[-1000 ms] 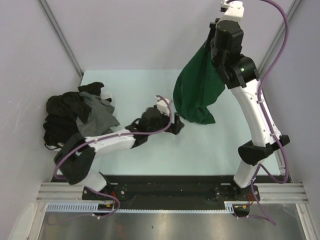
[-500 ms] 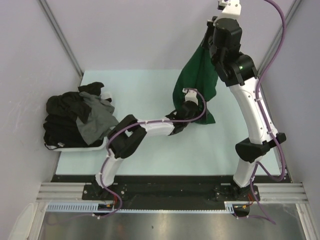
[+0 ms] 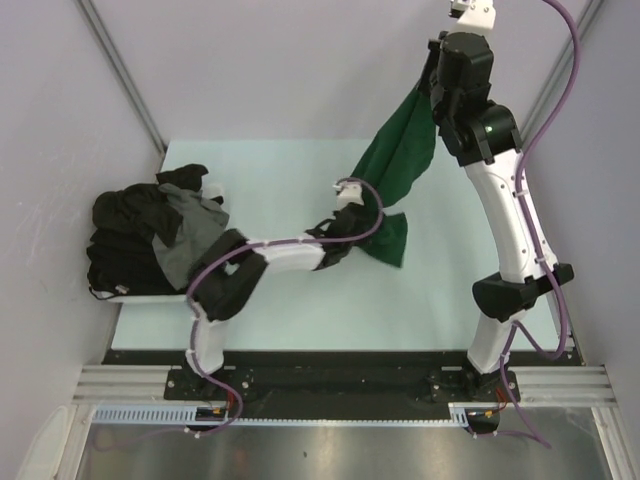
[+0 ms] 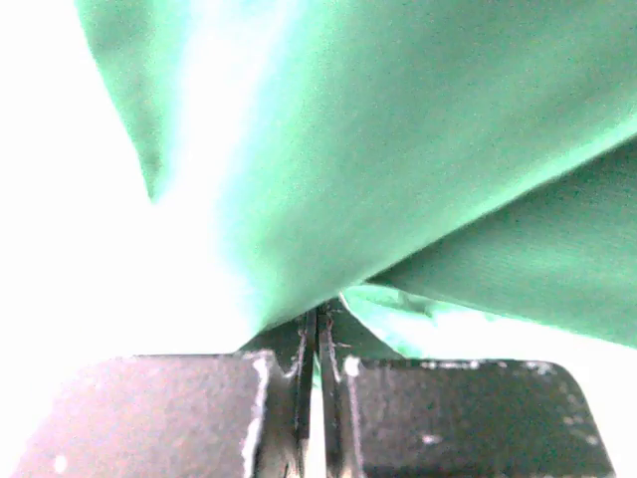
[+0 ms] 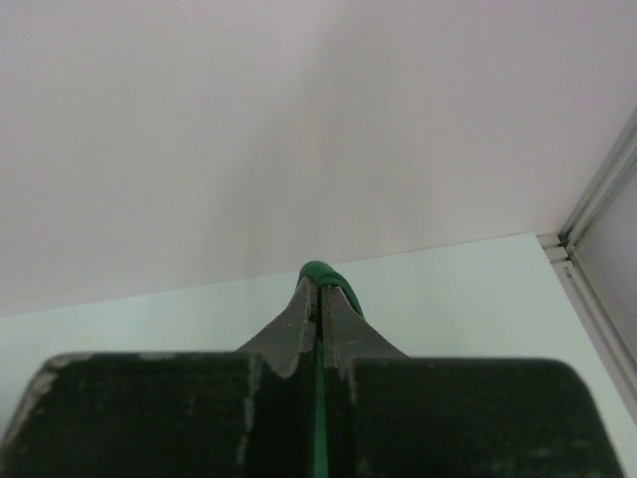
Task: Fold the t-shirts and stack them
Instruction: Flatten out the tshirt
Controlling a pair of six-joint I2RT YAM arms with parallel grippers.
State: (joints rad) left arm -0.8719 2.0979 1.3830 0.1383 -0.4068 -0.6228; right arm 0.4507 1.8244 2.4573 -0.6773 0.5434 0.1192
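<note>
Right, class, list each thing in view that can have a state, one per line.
green t-shirt: unfolded, held up between both grippers.
left gripper: shut on the green t-shirt.
right gripper: shut on the green t-shirt.
black and grey t-shirts: crumpled heap, unfolded.

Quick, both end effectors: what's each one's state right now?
Left end effector: closed on the green tee.
Right end effector: closed on the same green tee, held high.

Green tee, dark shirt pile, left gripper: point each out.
green t-shirt (image 3: 402, 150), top view, middle of the hanging cloth.
dark shirt pile (image 3: 125, 225), top view, black cloth near its middle.
left gripper (image 4: 317, 324), left wrist view, shut fingertips pinching green cloth.
</note>
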